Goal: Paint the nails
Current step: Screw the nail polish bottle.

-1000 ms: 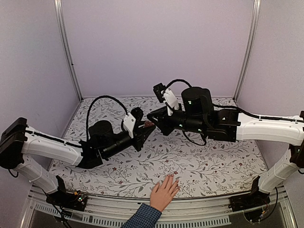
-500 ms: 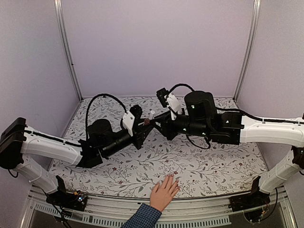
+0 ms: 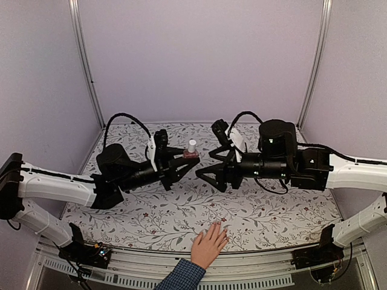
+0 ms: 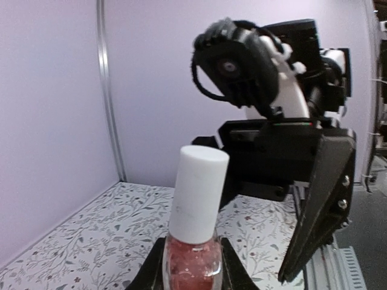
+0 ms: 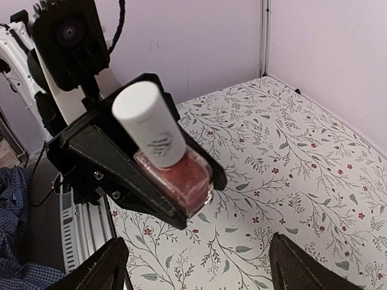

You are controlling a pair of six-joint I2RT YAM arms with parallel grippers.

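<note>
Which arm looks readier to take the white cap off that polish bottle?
Probably the right. The right pincer is open, empty and faces the nail polish bottle, whose white cap is on. The left pincer is shut on the bottle, so busy.

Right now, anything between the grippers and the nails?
Nothing visible. The left gripper holds the capped bottle in the air, and the right gripper is open, facing it. Only bare floral cloth lies between them and the nails of the hand at the near edge.
</note>
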